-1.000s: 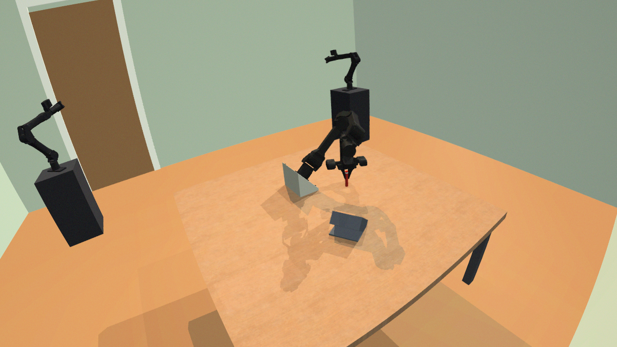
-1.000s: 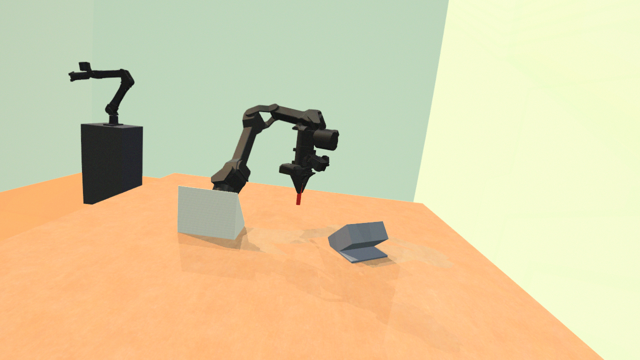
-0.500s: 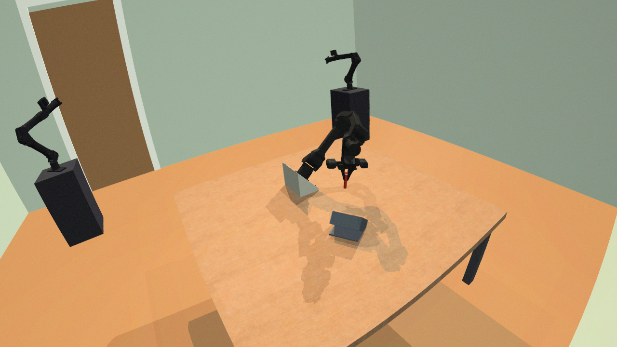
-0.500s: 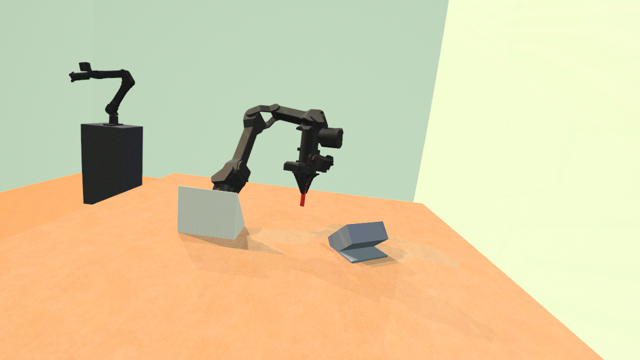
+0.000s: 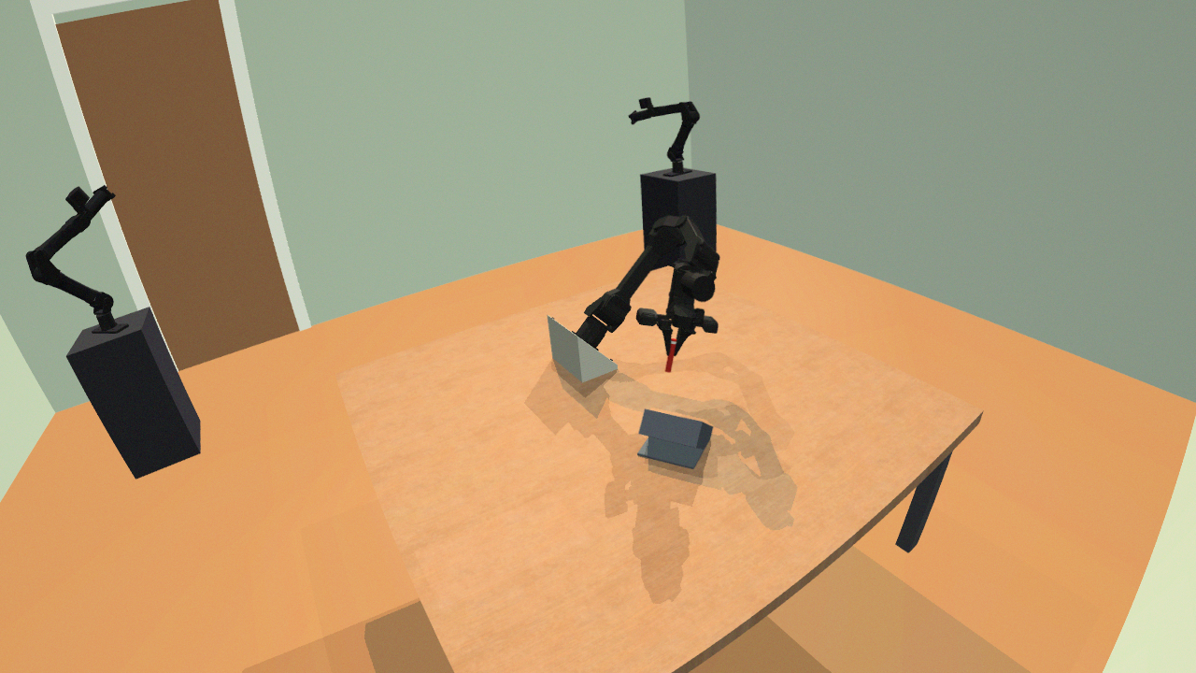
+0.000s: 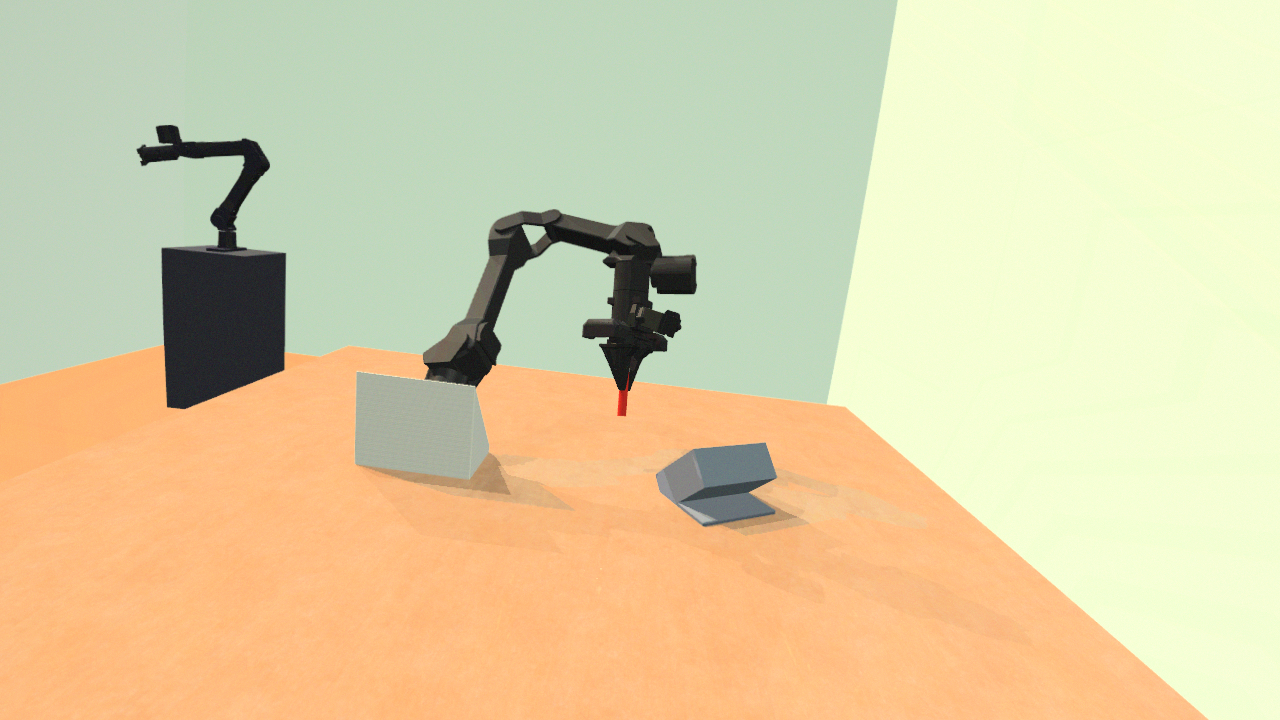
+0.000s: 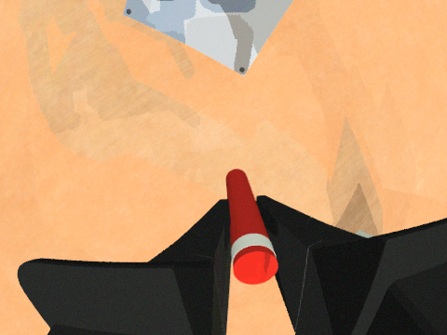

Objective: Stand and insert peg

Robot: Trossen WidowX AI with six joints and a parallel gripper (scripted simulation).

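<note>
The red peg (image 5: 669, 365) (image 6: 622, 404) (image 7: 244, 219) hangs above the table (image 5: 502, 519) (image 6: 501, 617), close to upright, plain end down. Its white band (image 7: 252, 240) is near the upper end. My gripper (image 5: 672, 352) (image 6: 624, 388) (image 7: 242, 207) points down and is shut on the peg, with the plain end sticking out below the fingertips. The blue-grey sloped panel (image 5: 674, 428) (image 6: 735, 466) stands on the table beyond the peg from the arm's base. Its lit face (image 7: 214, 44) shows partly at the top edge of the wrist view, with dark dots at two corners. I cannot make out its hole.
A pale grey wedge (image 5: 576, 355) (image 6: 414, 425) stands beside the arm's base, and a small corner of it (image 7: 366, 234) shows in the wrist view. Two other arms stand on dark pedestals (image 5: 134, 401) (image 5: 678, 200) away from the table. Arm shadows cross the table.
</note>
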